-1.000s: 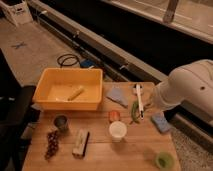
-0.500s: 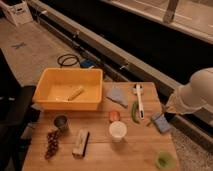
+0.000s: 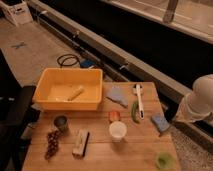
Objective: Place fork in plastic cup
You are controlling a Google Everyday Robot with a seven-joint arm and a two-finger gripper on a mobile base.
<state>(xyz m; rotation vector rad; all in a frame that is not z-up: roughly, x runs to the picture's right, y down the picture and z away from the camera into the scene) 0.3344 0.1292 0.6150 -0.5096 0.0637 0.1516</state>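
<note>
Only the white arm [image 3: 199, 102] shows, at the right edge, off the side of the worktop [image 3: 135, 150]. The gripper end is too dark and indistinct to make out, so I cannot tell whether it is open or has hold of anything.

The fork cannot be made out with any certainty. The one clear slim utensil is the long white-handled utensil [image 3: 139, 100], lying near-to-far on the right half of the worktop with a green pod [image 3: 134, 111] just beside it on the left, and that is not the target. The green cup [image 3: 164, 160] stands upright at the near right corner, well apart from the white cup [image 3: 118, 131] in the middle. A blue sponge [image 3: 160, 122] lies between the green cup and the utensil.

The step in hand looks like finding and reaching for the fork. To do it well:
- Confirm the slim metal handle first, rather than the white one.
- Come down over the middle of the handle and close across its width.
- Lift it clear of the pod and the sponge.
- Tilt the fork toward upright over the green cup before lowering it.

The cup is small and sits close to the corner, so lower the fork gently. A push could tip the cup or send it off the edge.
</note>
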